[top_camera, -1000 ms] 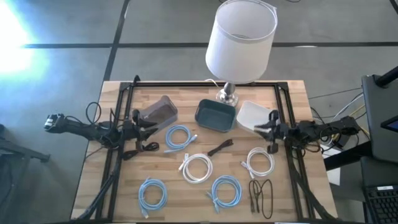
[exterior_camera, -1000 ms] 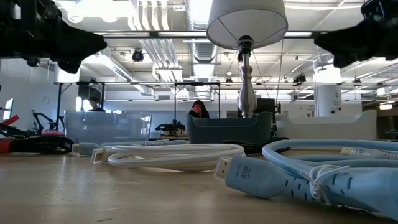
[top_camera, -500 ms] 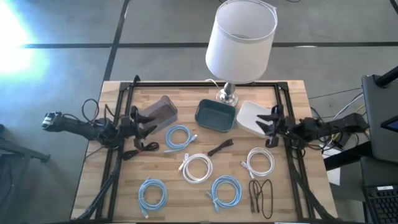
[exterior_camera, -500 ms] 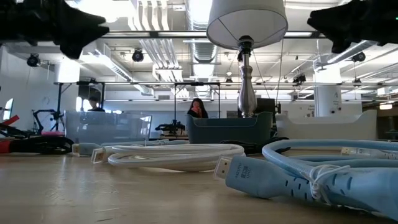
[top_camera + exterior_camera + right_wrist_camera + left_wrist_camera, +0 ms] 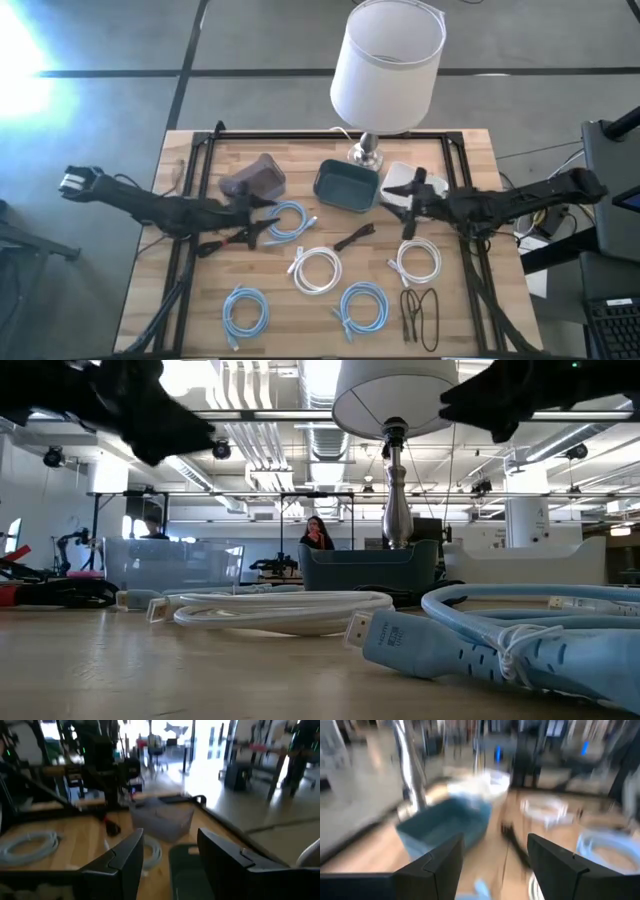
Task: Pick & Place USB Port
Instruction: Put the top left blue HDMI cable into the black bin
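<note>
Several coiled cables lie flat on the wooden table: light blue coils (image 5: 287, 220) (image 5: 245, 312) (image 5: 362, 305), white coils (image 5: 316, 268) (image 5: 418, 260) and black cables (image 5: 352, 238) (image 5: 420, 315). I cannot tell which one bears the USB port. My left gripper (image 5: 264, 220) (image 5: 495, 865) hangs open above the table, beside the far light blue coil. My right gripper (image 5: 410, 202) (image 5: 170, 865) hangs open over the near left edge of the white bin (image 5: 400, 182). Both are empty and show high up in the low view, the left gripper (image 5: 150, 410) and the right gripper (image 5: 520, 390).
A clear bin (image 5: 252, 180), a teal bin (image 5: 346, 186) and the white bin stand in a row at the back. Behind them a lamp (image 5: 386, 70) with a white shade rises on a metal foot (image 5: 365, 152). A black frame (image 5: 330, 136) runs along the table's far and side edges.
Both grippers have opened partway. My left gripper has swung from the table's left edge toward the middle, up to the far light blue coil. My right gripper has moved from the right edge toward the middle, over the white bin. The cables have not moved.
</note>
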`<move>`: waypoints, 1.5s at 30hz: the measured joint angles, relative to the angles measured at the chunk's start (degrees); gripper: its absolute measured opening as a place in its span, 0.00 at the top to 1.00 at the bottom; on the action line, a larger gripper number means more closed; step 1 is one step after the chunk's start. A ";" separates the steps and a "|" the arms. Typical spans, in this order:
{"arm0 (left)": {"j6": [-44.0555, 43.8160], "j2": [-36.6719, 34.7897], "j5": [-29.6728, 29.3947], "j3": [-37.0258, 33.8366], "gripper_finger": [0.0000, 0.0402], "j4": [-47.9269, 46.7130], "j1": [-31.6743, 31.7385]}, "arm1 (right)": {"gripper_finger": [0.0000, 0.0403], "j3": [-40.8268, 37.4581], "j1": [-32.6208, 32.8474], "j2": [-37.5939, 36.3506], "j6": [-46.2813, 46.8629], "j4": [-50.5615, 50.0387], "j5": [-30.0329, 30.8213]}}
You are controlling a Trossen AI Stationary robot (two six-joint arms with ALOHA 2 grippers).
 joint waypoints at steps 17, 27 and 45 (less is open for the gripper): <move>-9.14 37.75 5.22 23.12 0.45 -19.69 -0.02 | 0.56 16.66 -0.02 22.46 3.29 -14.67 0.04; -17.60 46.43 5.18 28.69 0.45 -28.78 0.58 | 0.56 17.13 0.02 25.65 4.25 -15.55 0.03; -21.30 51.36 4.33 28.67 0.50 -29.07 3.96 | 0.56 17.09 0.02 26.20 4.25 -16.30 -0.01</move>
